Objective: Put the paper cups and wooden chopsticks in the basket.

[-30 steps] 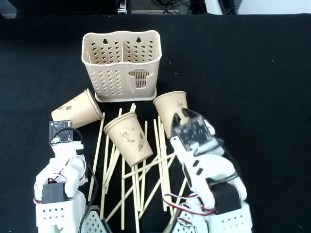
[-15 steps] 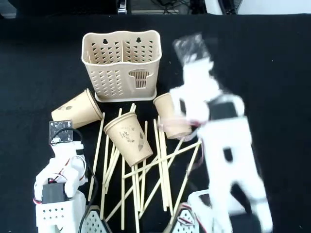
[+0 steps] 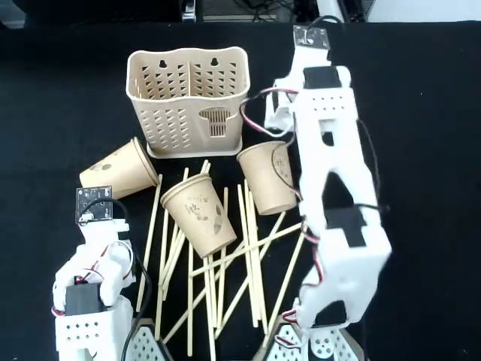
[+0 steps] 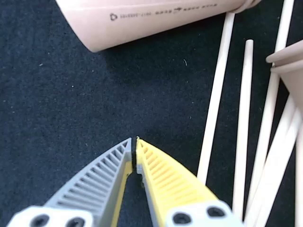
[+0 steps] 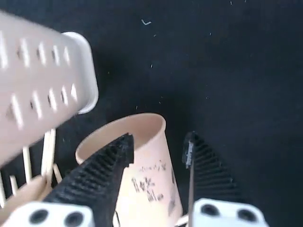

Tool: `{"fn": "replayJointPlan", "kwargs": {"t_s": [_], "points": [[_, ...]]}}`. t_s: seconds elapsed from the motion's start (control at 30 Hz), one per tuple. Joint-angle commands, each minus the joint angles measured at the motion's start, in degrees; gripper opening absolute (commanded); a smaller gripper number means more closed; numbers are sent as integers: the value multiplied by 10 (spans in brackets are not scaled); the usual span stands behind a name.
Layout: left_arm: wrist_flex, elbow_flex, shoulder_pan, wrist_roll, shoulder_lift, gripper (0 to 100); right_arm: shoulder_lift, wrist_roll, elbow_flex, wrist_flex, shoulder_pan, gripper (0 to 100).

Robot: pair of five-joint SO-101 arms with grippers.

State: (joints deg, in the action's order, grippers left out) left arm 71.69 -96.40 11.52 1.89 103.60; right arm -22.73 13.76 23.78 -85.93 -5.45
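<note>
Black cloth covers the surface (image 3: 421,113), where paper cups (image 3: 199,214) and wooden chopsticks (image 3: 248,248) lie before the basket (image 3: 188,101). The right pincer (image 5: 158,138) is partly open over the rightmost cup (image 3: 267,177), and the left pincer (image 4: 134,140) sits closed near the front-left corner.

No words or numbers can be read anywhere. The left cup (image 4: 142,26) has a line of tiny dark print (image 4: 189,9) along its side in the left wrist view. A little triangle sign (image 4: 112,17) sits at one end of the line (the letters are too small to make out). The right cup (image 5: 147,175) has dark scribbly marks on its side in the right wrist view, but they are blurry. From the high view, the middle cup (image 3: 201,214) has small dark marks too, and they are too tiny to read.
</note>
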Motion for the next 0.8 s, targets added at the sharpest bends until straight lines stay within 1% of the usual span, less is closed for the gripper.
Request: {"fn": "replayJointPlan", "kwargs": {"t_s": [0.0, 0.2, 0.3, 0.47, 0.63, 0.77], "points": [[10, -9, -2, 2, 4, 36, -31, 32, 89, -21, -10, 193], [10, -9, -2, 2, 4, 36, -79, 33, 162, -69, -49, 177], [10, -9, -2, 2, 4, 36, -101, 55, 167, -76, -57, 178], [10, -9, -2, 2, 4, 36, -137, 55, 166, -123, -57, 178], [10, -9, -2, 2, 4, 36, -127, 55, 160, -152, -54, 178], [10, -9, -2, 2, 4, 36, -83, 52, 90, -151, -58, 178]]}}
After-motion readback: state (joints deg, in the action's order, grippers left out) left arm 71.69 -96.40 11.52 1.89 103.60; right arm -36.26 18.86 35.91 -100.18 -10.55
